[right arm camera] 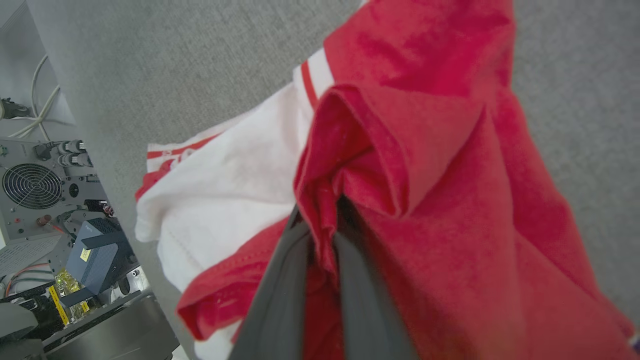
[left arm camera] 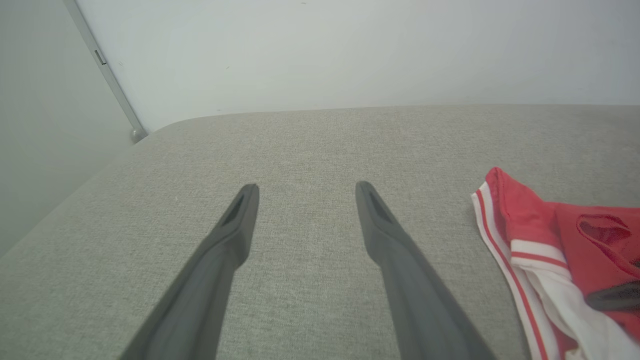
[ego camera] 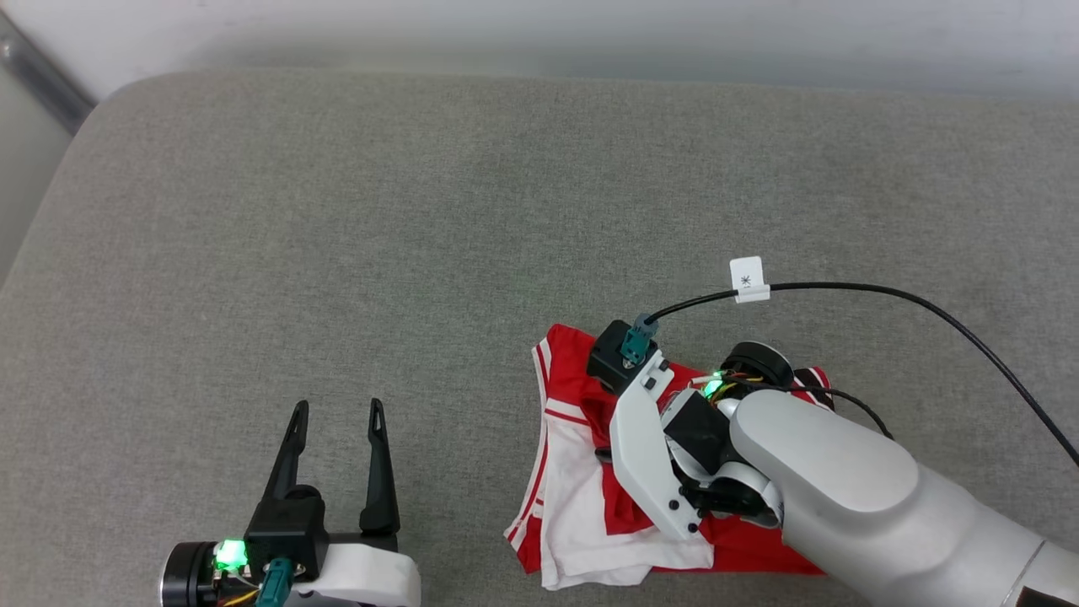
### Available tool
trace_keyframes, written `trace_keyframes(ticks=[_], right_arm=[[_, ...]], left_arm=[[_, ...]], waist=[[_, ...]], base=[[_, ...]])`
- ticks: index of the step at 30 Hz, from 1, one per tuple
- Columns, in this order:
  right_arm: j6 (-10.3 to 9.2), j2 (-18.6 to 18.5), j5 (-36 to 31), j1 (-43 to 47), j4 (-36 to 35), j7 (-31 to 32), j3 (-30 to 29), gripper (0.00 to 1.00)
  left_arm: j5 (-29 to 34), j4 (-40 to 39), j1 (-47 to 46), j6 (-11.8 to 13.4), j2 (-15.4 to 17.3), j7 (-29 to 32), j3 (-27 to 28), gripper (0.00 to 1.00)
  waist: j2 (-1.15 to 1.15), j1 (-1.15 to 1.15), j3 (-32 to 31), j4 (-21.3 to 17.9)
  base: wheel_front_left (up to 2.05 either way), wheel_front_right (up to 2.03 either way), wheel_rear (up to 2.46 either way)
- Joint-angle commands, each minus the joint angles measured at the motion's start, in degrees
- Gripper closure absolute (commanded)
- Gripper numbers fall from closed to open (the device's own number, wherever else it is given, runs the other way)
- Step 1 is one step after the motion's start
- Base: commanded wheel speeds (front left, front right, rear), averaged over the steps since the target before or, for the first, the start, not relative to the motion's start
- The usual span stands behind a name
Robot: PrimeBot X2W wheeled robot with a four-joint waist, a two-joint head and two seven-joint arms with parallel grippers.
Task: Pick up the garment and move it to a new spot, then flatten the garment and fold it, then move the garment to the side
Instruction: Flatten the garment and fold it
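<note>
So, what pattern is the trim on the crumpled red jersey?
Red-white striped trim; best in left wrist view.

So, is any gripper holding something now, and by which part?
The right gripper pinches a raised fold of red cloth on the shirt. The left gripper is open and holds nothing.

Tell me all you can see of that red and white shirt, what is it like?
The garment is soft red fabric with a white sleeve and red-white striped trim. It lies crumpled in a loose heap on the grey padded surface, folds overlapping. The right gripper pinches a raised red fold between its closed fingers.
</note>
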Motion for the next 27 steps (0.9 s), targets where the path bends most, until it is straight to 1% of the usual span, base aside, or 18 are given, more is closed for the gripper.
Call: trace_keyframes(ticks=[1, 2, 3, 4, 8, 9, 10, 11, 13, 14, 16, 19, 21, 23, 25, 27], right_arm=[[-0.04, -0.3, 0.2, -0.5, 0.4, -0.9, 0.7, 0.98], [-0.04, -0.7, 0.3, -1.2, 0.2, -2.5, 0.7, 0.75], [-0.04, -1.1, 0.3, -1.7, -0.3, -4.0, 0.9, 0.29], [-0.03, -1.6, 0.3, -1.9, -0.9, -5.4, 1.2, 0.00], [-0.03, -4.3, 0.2, -2.4, -4.2, -14.2, 0.5, 0.00], [-0.06, -6.1, -0.7, -2.3, -5.4, -19.7, -0.7, 0.00], [-0.06, -6.1, -0.7, -2.3, -5.4, -19.7, -0.7, 0.00], [-0.05, -7.7, -2.6, -1.8, -5.8, -25.5, -2.5, 0.00], [-0.04, -8.6, -5.1, -0.7, -5.1, -31.4, -5.2, 0.00], [-0.04, -8.6, -5.1, -0.7, -5.1, -31.4, -5.2, 0.00], [-0.04, -9.1, -8.0, 0.8, -3.9, -37.2, -8.9, 0.00], [-0.04, -8.8, -11.9, 3.4, -2.0, -45.2, -15.5, 0.00], [-0.04, -8.4, -15.3, 5.5, -0.7, -48.5, -20.8, 0.00], [-0.04, -7.7, -18.7, 8.1, -0.3, -50.0, -26.5, 0.00], [-0.04, -6.7, -22.2, 11.2, -1.4, -50.4, -32.4, 0.00], [-0.03, -5.1, -25.6, 14.5, -5.4, -50.5, -38.8, 0.00]], left_arm=[[0.4, 0.2, -0.1, -0.1, -0.1, -0.1, 0.1, 0.00], [0.4, 0.4, 0.2, -0.1, -0.1, -0.1, 0.2, 0.00], [0.6, 0.5, 0.5, -0.2, -0.1, -0.1, 0.3, 0.00], [0.6, 0.6, 0.9, -0.3, -0.1, -0.1, 0.4, 0.00], [0.9, 0.7, 2.0, -0.1, -0.1, -0.1, 1.2, 0.00], [1.2, 0.5, 2.8, 0.3, 0.1, -0.1, 1.8, 0.00], [1.2, 0.5, 2.8, 0.3, 0.1, -0.1, 1.8, 0.00], [1.1, 0.4, 3.6, 0.4, 0.1, -0.1, 2.4, 0.00], [1.0, 0.3, 4.2, 0.5, 0.2, -0.1, 3.0, 0.00], [1.0, 0.3, 4.2, 0.5, 0.2, -0.1, 3.0, 0.00], [0.9, 0.1, 4.8, 0.4, 0.2, -0.1, 3.5, 0.00], [0.9, -0.2, 5.7, 0.2, 0.2, -0.1, 4.1, 0.00], [0.9, -0.3, 6.0, 0.2, 0.2, -0.1, 4.4, 0.00], [0.9, -0.5, 6.0, -0.1, 0.1, -0.1, 4.5, 0.00], [0.9, -0.6, 6.1, -0.3, 0.1, -0.1, 4.6, 0.00], [1.0, -0.7, 6.1, -0.3, 0.1, -0.1, 4.6, 0.00]], waist=[[0.00, 0.00, -0.6, -0.4], [0.00, 0.00, -1.0, -0.6], [0.00, 0.00, -1.6, -0.9], [0.00, 0.00, -2.2, -1.1], [0.00, 0.00, -4.5, -2.3], [0.00, 0.00, -5.6, -3.0], [0.00, 0.00, -5.6, -3.0], [0.00, 0.00, -6.6, -3.7], [0.00, 0.00, -7.4, -4.3], [0.00, 0.00, -7.4, -4.3], [0.00, 0.00, -7.9, -4.9], [0.00, 0.00, -8.3, -5.7], [0.00, 0.00, -8.5, -6.3], [0.00, 0.00, -8.5, -6.7], [0.00, 0.00, -8.5, -7.1], [0.00, 0.00, -8.5, -7.5]], base=[[0.00, 0.00, 0.00], [0.00, 0.00, 0.00], [0.00, 0.00, 0.00], [0.00, 0.00, 0.00], [0.00, 0.00, 0.00], [0.00, 0.00, 0.00], [0.00, 0.00, 0.00], [0.00, 0.00, 0.00], [0.00, 0.00, 0.00], [0.00, 0.00, 0.00], [0.00, 0.00, 0.00], [0.00, 0.00, 0.00], [0.00, 0.00, 0.00], [0.00, 0.00, 0.00], [0.00, 0.00, 0.00], [0.00, 0.00, 0.00]])
